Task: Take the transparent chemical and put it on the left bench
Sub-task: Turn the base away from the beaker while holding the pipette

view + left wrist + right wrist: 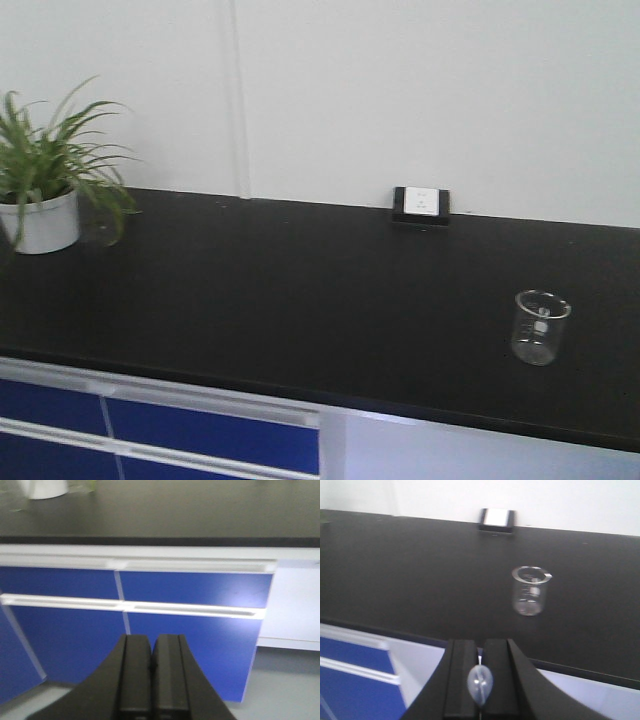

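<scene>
Clear glass beaker stands upright, mouth up, on the right part of a black benchtop, well clear of the front edge and alone there. This benchtop has a white wall socket at the back and a potted plant far left, so we judge it is the pickup spot. The left bench is not in view.

Key relation: in the right wrist view the beaker sits ahead of the right gripper and a bit to its right, back from the bench edge and well apart from the fingertips. Its long axis is vertical, so we'd expect a side-on grasp around the wall.

Right jaws are together, and would need to part first. A small pale glassy blob shows at the seam; we cannot tell what it is.

Left gripper has its jaws together too, held low and facing blue drawer fronts. The right arm is nearer.

Contents: we see no colour or fill line, and cannot tell whether it's empty.
</scene>
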